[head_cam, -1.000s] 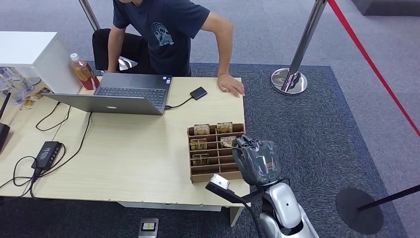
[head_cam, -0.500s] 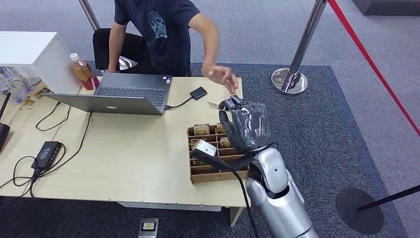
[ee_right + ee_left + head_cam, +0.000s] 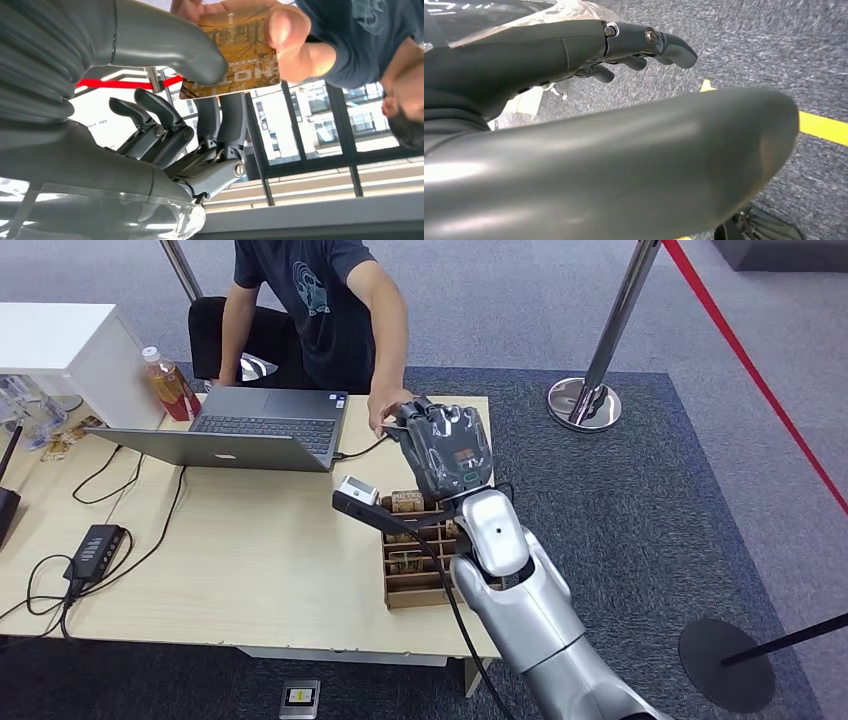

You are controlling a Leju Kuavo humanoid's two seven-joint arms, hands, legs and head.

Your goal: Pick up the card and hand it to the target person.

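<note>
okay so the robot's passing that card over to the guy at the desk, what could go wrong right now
The right robot hand is open, only its thumb touching the brown printed card at one edge, while the person's hand grips the other. If the thumb catches on it, the card may bend or get tugged; if the person lets go, it could fall.

The silver right arm reaches over the wooden card rack, so pulling back low might knock it or the cards in it.

brown-gold card (image 3: 240,60), grey right hand (image 3: 150,100), navy shirt (image 3: 320,290), red rope (image 3: 750,360)
</note>
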